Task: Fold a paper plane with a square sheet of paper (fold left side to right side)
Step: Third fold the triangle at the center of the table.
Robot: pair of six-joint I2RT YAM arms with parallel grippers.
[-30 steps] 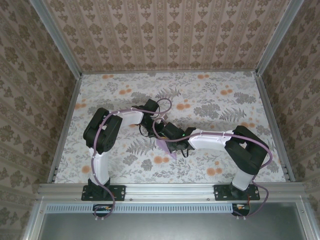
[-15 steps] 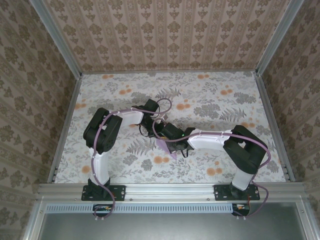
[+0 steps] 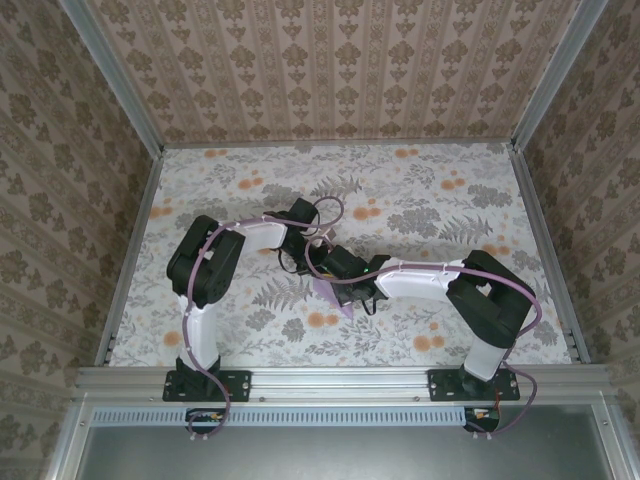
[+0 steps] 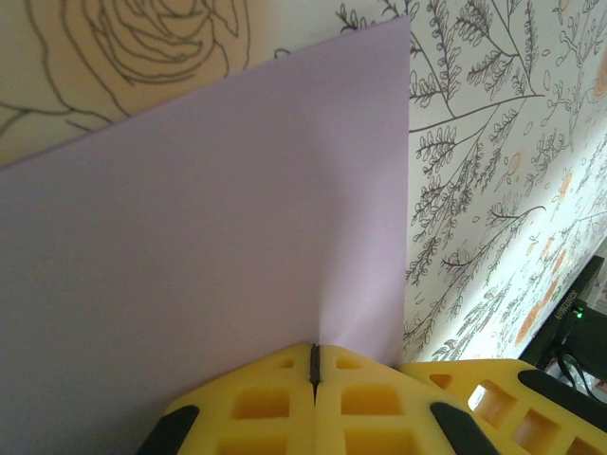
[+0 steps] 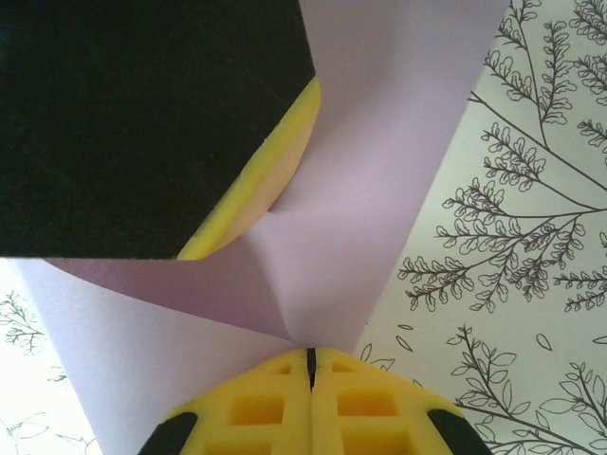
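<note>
The pale lilac paper (image 3: 329, 294) lies mid-table, partly folded, between the two wrists. My left gripper (image 4: 314, 354) is shut, its yellow tips set against the flat lilac paper (image 4: 218, 218), where a faint ridge runs up from the tips. My right gripper (image 5: 310, 357) is shut on the paper (image 5: 370, 190) at the point where a raised flap and a bent crease meet. In the right wrist view, the left gripper's yellow finger (image 5: 254, 194) touches the paper just beyond. From above, the left gripper (image 3: 312, 252) and right gripper (image 3: 335, 272) sit close together over the sheet.
The table wears a cloth printed with grey ferns and orange flowers (image 3: 440, 215). Metal rails and patterned walls (image 3: 330, 70) enclose it. The right arm's black link (image 4: 579, 332) sits close at the lower right of the left wrist view.
</note>
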